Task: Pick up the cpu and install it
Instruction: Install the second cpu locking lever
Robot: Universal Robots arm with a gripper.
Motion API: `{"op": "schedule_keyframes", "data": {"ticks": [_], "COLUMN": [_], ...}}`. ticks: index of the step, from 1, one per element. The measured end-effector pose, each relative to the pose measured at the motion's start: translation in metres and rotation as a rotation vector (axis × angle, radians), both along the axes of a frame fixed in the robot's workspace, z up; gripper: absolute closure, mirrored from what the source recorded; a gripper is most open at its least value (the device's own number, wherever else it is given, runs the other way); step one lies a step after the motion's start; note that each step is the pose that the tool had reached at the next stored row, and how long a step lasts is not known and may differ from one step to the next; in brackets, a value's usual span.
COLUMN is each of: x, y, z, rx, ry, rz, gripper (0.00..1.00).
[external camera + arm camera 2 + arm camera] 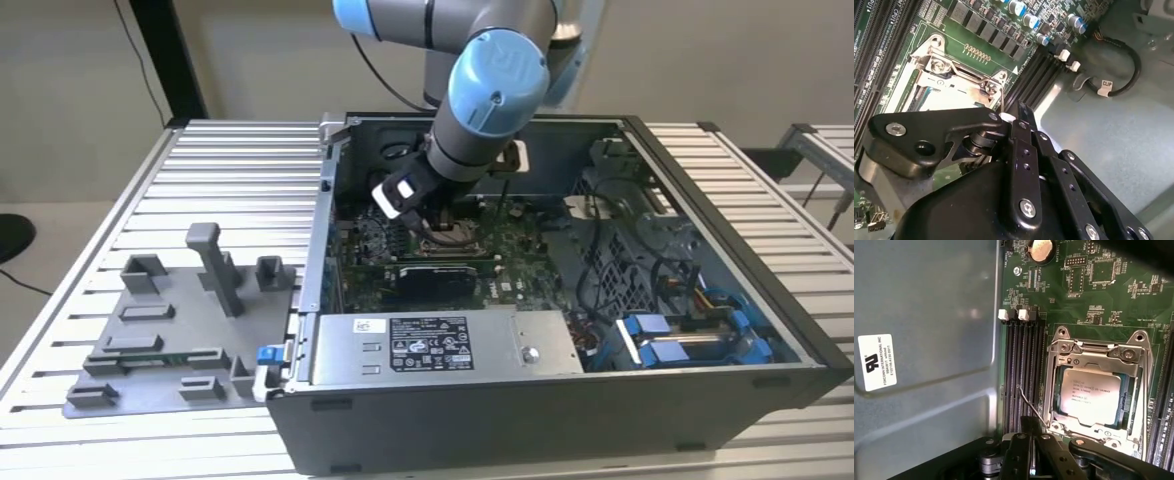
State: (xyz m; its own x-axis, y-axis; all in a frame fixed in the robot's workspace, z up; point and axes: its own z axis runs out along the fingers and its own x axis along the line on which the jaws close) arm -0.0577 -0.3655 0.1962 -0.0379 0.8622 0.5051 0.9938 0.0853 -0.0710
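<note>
The cpu [1091, 392], a small square chip with a pale silvery top, lies flat inside the motherboard socket, ringed by the socket's metal frame [1099, 347]. My gripper [1030, 422] hovers just beside one edge of that socket, its black fingers drawn together with nothing visible between them. A thin wire socket lever [1029, 405] slants up right by the fingertips. In the second wrist view the gripper [1021, 107] points at the socket frame [936, 65]. In the exterior view the gripper [430, 215] reaches down into the open computer case [561, 400], over the socket [457, 238].
Memory slots [1021, 375] run beside the socket, with the case's grey metal wall [924, 315] past them. A black cable [1126, 75] loops nearby. The power supply [427, 345] and blue drive brackets [667, 335] fill the case front. A grey fixture plate [174, 330] lies at the exterior view's left.
</note>
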Motion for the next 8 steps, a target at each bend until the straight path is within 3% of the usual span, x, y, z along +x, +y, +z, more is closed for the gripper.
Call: {"op": "schedule_keyframes", "data": {"ticks": [8], "x": [0.0012], "y": [0.0005], "z": [-0.0043], "rx": [-0.0004], "ry": [0.0000], "rz": [0.000], "gripper": [1.00]}}
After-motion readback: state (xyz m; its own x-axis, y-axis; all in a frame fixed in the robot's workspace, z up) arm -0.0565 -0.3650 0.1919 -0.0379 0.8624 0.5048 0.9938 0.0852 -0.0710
